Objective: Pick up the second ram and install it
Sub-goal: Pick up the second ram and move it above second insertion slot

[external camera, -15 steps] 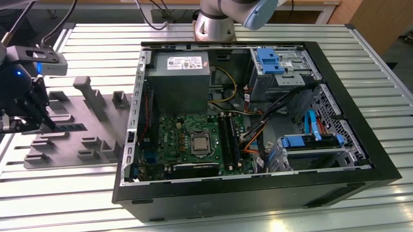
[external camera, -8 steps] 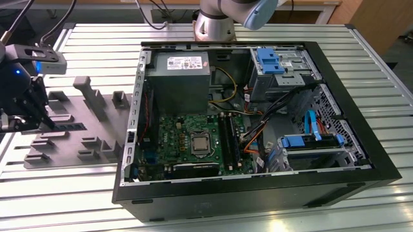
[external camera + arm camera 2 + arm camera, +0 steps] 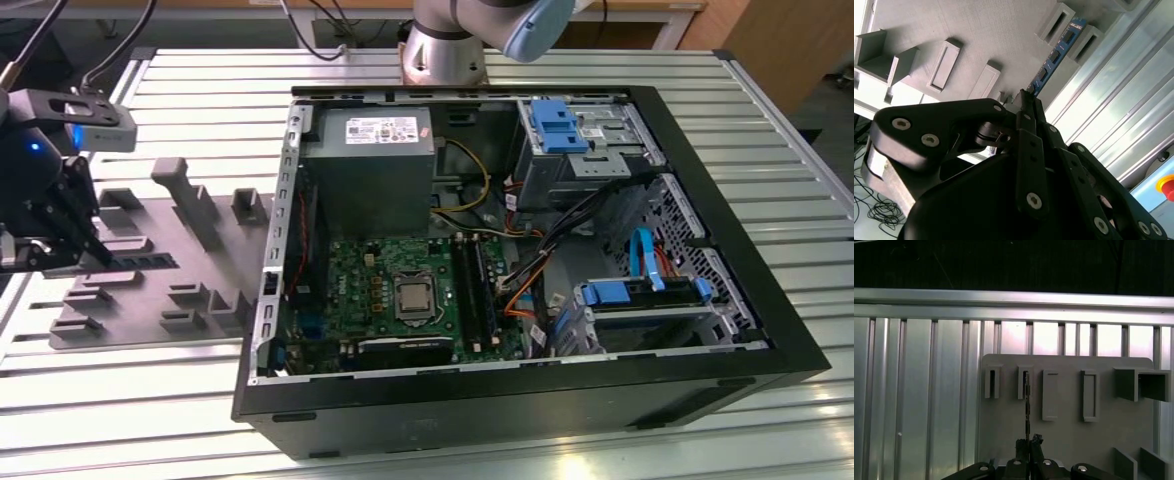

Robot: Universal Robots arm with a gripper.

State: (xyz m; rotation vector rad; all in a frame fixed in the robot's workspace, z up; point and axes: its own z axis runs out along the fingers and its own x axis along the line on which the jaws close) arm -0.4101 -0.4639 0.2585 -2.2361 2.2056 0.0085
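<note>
over the grey holder tray (image 3: 1104,440), my gripper (image 3: 1028,441) has its fingers pinched almost together on the middle of the second ram (image 3: 1056,52), whose ends stick out above the tray slots. gripped only by its middle, i think the stick could pivot, slip or snag the slot wall.

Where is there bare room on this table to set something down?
Bare table slats lie below the tray in the exterior view, and beside the computer case on that view's right. The tray, where the gripper holds the second ram, and the case interior are crowded.
</note>
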